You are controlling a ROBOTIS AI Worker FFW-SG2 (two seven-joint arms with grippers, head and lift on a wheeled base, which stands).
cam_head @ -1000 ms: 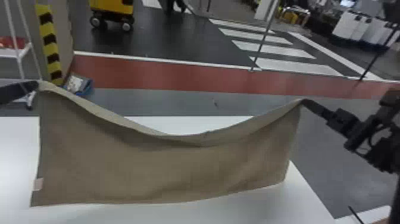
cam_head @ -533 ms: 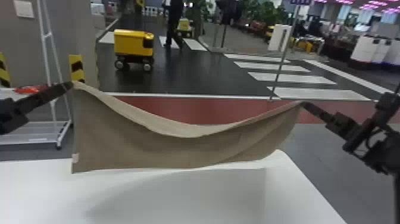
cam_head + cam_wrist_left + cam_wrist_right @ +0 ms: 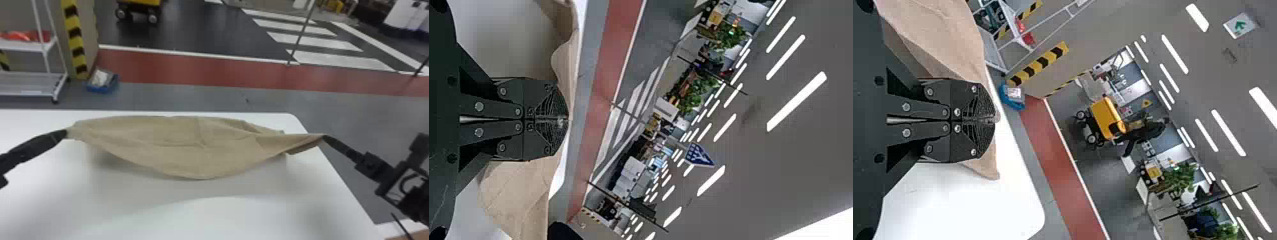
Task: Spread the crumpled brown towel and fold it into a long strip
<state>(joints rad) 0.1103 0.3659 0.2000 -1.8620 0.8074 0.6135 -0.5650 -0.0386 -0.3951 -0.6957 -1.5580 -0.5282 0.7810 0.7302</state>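
Note:
The brown towel [image 3: 191,143] is stretched between both grippers over the white table, billowing in the middle, with a shadow beneath its near edge. At its left corner is my left gripper [image 3: 65,133], and at its right corner my right gripper [image 3: 325,138]. In the left wrist view, my left gripper [image 3: 566,120] is shut on the towel [image 3: 516,192], which shows on both sides of the fingers. My right gripper [image 3: 993,120] is likewise shut in the right wrist view, with the towel [image 3: 948,40] held at its tips.
The white table [image 3: 153,217] extends under and in front of the towel. Past its far edge, on the floor, are a blue bin [image 3: 102,83] and a white rack [image 3: 48,48] at the left. A thin pole [image 3: 298,40] stands farther back.
The towel first hung as a sheet and rose with both grippers; now it is lower and spread more flatly, its lower edge swung away. The head view tilted up, then down again.

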